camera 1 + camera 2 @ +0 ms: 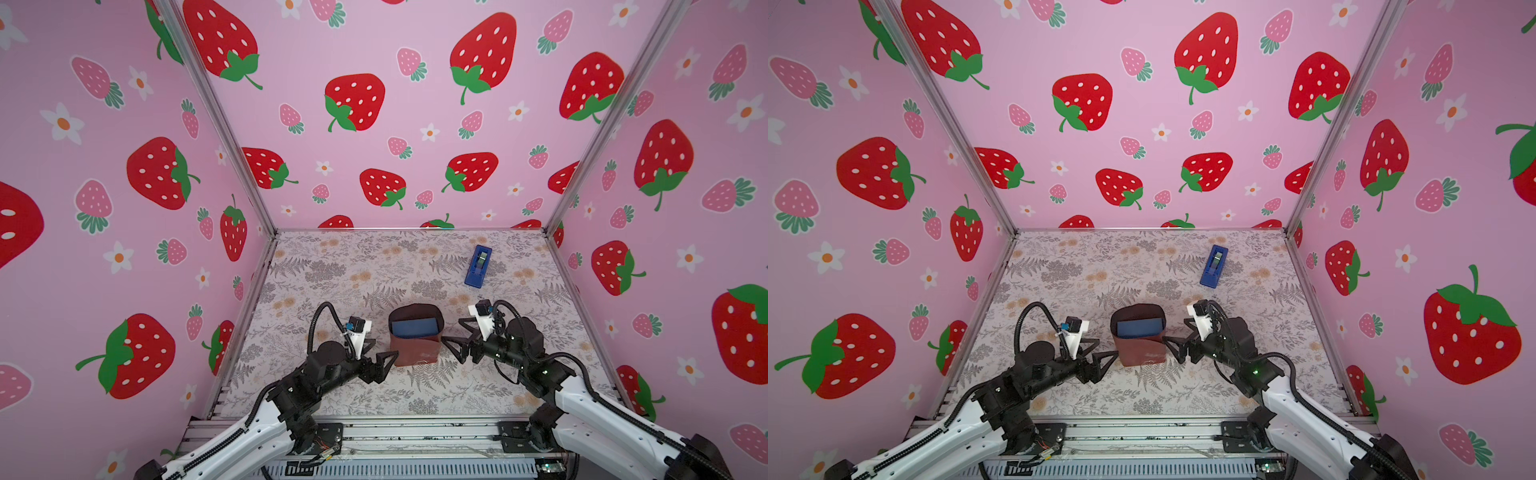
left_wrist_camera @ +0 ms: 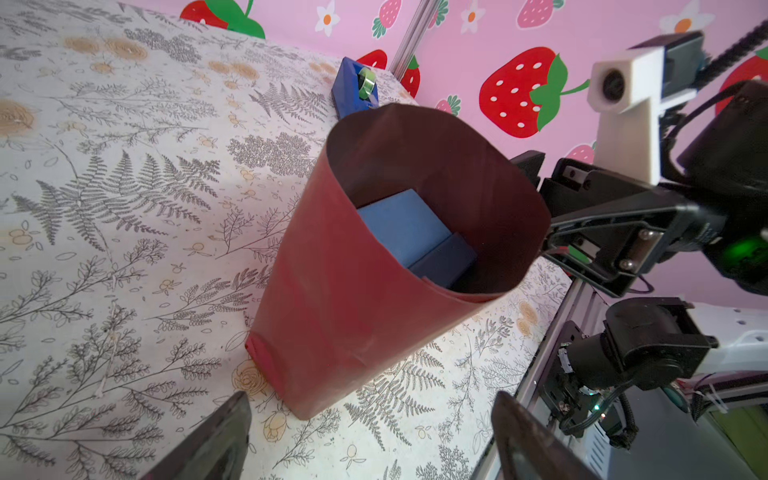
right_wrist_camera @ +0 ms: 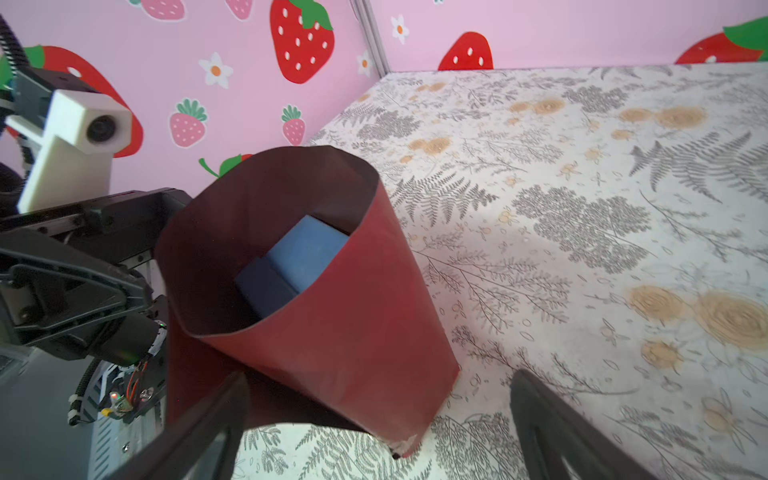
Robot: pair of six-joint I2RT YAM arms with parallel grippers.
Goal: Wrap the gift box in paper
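The dark red paper (image 1: 415, 351) stands on the table as an upright tube, open at the top, in both top views (image 1: 1140, 353). Inside it sits the slate-blue gift box (image 1: 414, 327), whose top shows through the opening (image 2: 403, 228) (image 3: 307, 249). My left gripper (image 1: 384, 348) is open just left of the tube's base, with nothing between its fingers (image 2: 370, 411). To the tube's right, my right gripper (image 1: 451, 330) is open too, one fingertip close to the paper. In the right wrist view the tube's lower corner (image 3: 407, 415) lies in front of the wide jaws (image 3: 378, 374).
A bright blue tape dispenser (image 1: 478, 266) lies at the back right of the floral table (image 1: 332, 270), well behind the right arm. Pink strawberry walls with metal posts close in three sides. A metal rail (image 1: 415, 432) runs along the front edge.
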